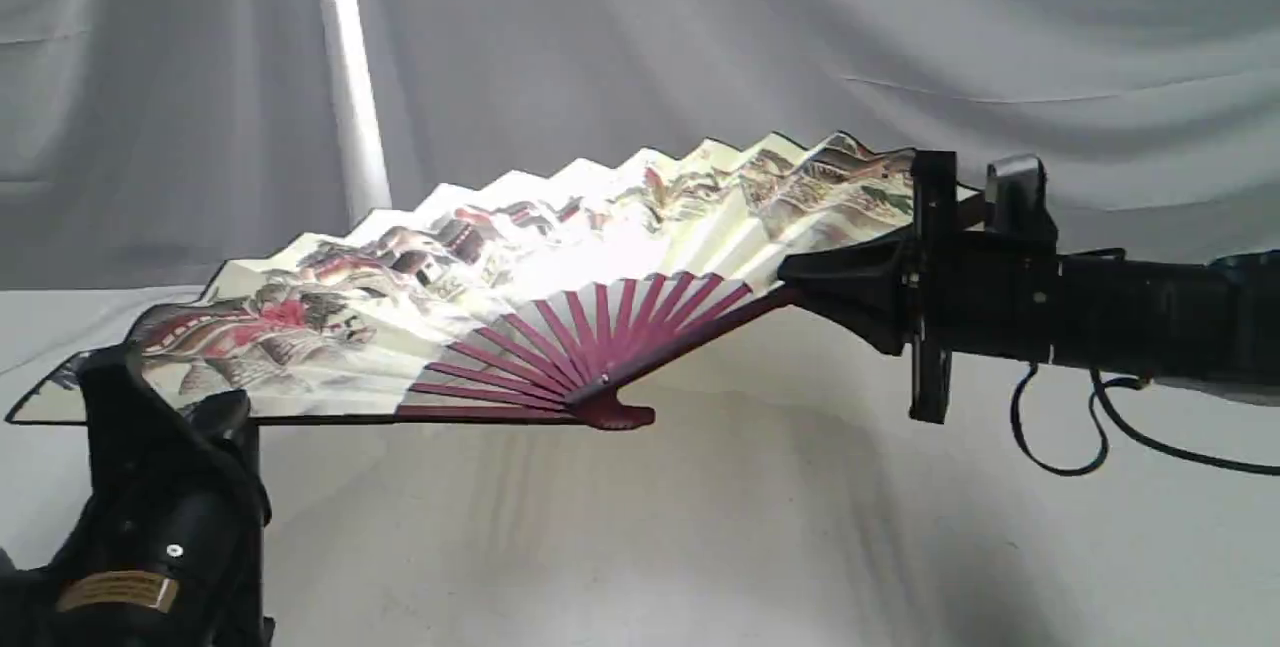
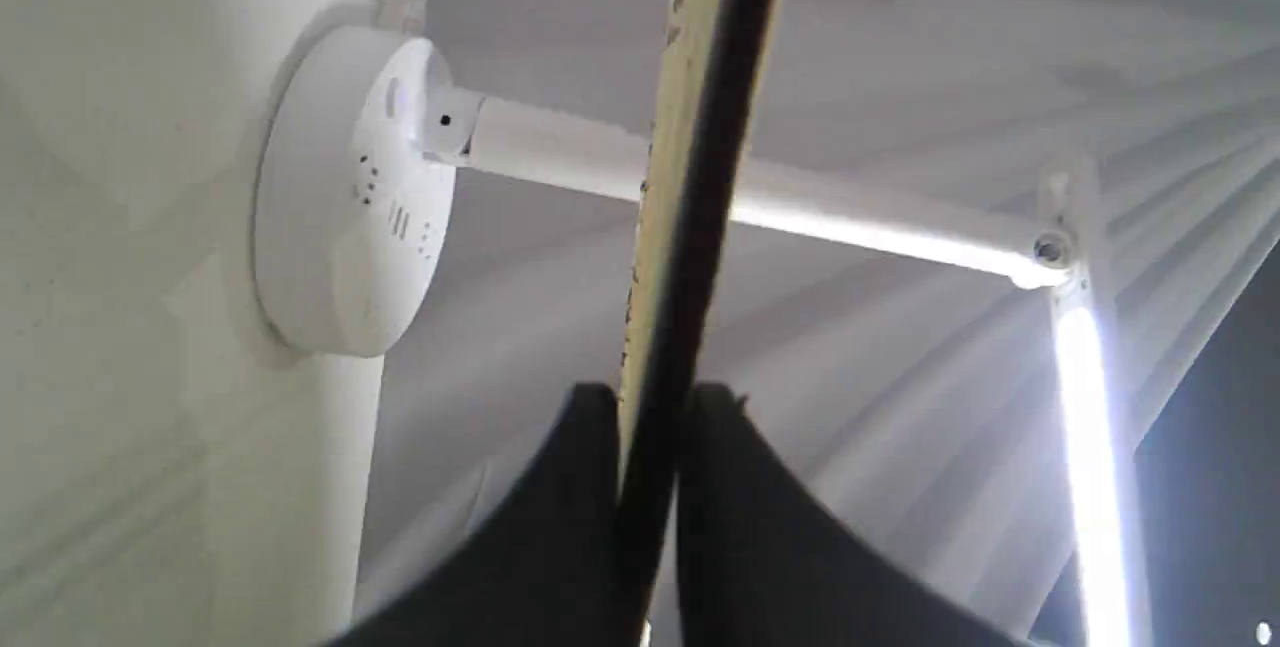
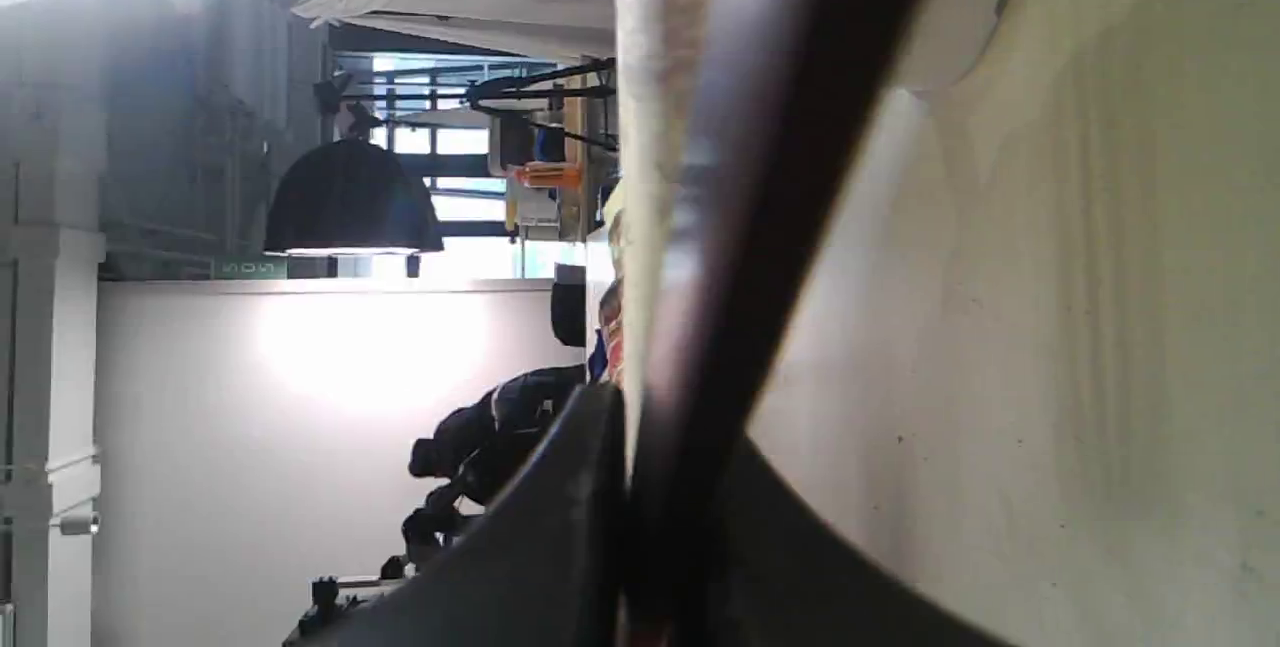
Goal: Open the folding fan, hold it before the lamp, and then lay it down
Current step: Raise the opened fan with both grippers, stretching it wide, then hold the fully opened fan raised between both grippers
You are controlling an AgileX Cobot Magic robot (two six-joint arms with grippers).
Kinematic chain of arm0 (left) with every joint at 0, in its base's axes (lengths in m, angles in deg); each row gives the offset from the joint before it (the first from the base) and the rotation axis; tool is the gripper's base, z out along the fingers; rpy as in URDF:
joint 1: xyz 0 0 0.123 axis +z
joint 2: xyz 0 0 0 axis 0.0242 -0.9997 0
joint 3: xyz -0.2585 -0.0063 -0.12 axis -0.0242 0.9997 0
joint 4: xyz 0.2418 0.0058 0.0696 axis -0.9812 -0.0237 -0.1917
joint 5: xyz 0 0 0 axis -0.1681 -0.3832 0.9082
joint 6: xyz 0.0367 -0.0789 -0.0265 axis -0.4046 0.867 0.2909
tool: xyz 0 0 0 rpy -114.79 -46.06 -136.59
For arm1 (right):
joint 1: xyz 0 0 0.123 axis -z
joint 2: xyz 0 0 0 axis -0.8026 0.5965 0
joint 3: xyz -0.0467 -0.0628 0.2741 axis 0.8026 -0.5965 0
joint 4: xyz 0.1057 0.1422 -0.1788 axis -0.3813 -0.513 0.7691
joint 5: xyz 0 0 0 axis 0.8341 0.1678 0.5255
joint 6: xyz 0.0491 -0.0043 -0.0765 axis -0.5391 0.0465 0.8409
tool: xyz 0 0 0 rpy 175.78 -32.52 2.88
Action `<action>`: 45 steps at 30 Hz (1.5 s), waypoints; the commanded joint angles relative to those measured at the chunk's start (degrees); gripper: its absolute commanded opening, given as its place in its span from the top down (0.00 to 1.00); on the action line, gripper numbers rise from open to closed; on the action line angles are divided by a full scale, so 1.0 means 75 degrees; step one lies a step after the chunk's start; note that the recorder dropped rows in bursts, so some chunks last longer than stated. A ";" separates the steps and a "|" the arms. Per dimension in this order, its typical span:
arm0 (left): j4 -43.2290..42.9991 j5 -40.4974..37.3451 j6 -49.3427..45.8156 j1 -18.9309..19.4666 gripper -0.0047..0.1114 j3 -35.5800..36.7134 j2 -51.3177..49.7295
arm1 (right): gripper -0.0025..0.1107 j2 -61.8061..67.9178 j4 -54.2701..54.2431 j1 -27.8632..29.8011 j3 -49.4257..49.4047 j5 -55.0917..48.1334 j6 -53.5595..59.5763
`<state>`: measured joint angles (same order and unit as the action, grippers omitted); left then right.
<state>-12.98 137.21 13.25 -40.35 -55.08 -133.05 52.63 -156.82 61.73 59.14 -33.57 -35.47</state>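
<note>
Nearest, the left claw (image 2: 650,417) clamps one end of the folding fan (image 1: 500,267), right claw (image 1: 800,277) the other, seemingly above the desk (image 1: 800,527).

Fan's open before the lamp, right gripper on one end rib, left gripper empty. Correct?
No: the left gripper isn't empty; it is shut on the other end of the folding fan, as the left wrist view shows. The rest holds: fan open before the lamp, right gripper on one end rib.
</note>
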 commanded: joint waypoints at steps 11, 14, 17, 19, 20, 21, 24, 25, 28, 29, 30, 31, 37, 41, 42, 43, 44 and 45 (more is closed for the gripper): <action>-0.0070 0.0539 0.0098 0.0854 0.96 0.0038 0.1214 | 0.98 -0.0297 0.0210 -0.0245 0.0701 0.0186 -0.0376; -0.0070 0.0539 0.0042 0.0852 0.96 0.0038 0.1373 | 0.98 -0.0603 0.0210 -0.0245 0.0701 0.0373 -0.0376; -0.0148 0.0539 0.0042 0.0852 0.96 0.0038 0.1482 | 0.98 -0.0884 0.0210 -0.0245 0.0701 0.0491 -0.0390; -0.0211 0.0539 0.0042 0.0852 0.96 0.0038 0.1554 | 0.98 -0.1005 0.0210 -0.0245 0.0701 0.0508 -0.0407; -0.0234 0.0539 0.0042 0.0852 0.96 0.0038 0.1624 | 0.98 -0.1063 0.0210 -0.0245 0.0701 0.0508 -0.0425; -0.0246 0.0539 0.0042 0.0852 0.96 0.0038 0.1684 | 0.98 -0.1149 0.0210 -0.0245 0.0701 0.0508 -0.0425; -0.0246 0.0539 0.0042 0.0852 0.96 0.0019 0.1833 | 0.98 -0.1336 0.0210 -0.0245 0.0701 0.0531 -0.0425; -0.0246 0.0539 0.0042 0.0852 0.96 0.0019 0.1895 | 0.98 -0.1379 0.0210 -0.0245 0.0701 0.0553 -0.0446; -0.0265 0.0539 0.0002 0.0852 0.96 0.0019 0.1923 | 0.98 -0.1447 0.0210 -0.0245 0.0701 0.0574 -0.0550; -0.0282 0.0539 0.0002 0.0852 0.96 0.0019 0.1923 | 0.98 -0.1445 0.0210 -0.0245 0.0701 0.0560 -0.0567; -0.0314 0.0539 0.0021 0.0852 0.96 0.0019 0.1923 | 0.98 -0.1445 0.0210 -0.0245 0.0701 0.0537 -0.0613; -0.0422 0.0539 0.0144 0.0852 0.96 0.0019 0.1923 | 0.98 -0.1445 0.0210 -0.0245 0.0701 0.0459 -0.0665; -0.0378 0.0539 0.0196 0.0852 0.96 0.0019 0.2073 | 0.98 -0.1606 0.0210 -0.0245 0.0701 0.0443 -0.0671; -0.0378 0.0539 0.0210 0.0852 0.96 0.0019 0.2093 | 0.98 -0.1728 0.0210 -0.0245 0.0701 0.0515 -0.0684; -0.0378 0.0539 0.0210 0.0852 0.96 0.0019 0.2093 | 0.98 -0.1746 0.0210 -0.0245 0.0701 0.0537 -0.0684; -0.0378 0.0539 0.0210 0.0852 0.96 0.0019 0.2093 | 0.98 -0.1761 0.0210 -0.0245 0.0701 0.0555 -0.0684; -0.0378 0.0539 0.0210 0.0852 0.96 0.0019 0.2093 | 0.98 -0.1776 0.0210 -0.0245 0.0701 0.0573 -0.0684; -0.0378 0.0539 0.0210 0.0852 0.96 0.0019 0.2093 | 0.98 -0.1776 0.0210 -0.0245 0.0701 0.0573 -0.0684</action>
<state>-19.52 136.64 12.15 -34.79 -54.65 -118.37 39.92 -156.82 59.37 64.51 -31.30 -42.26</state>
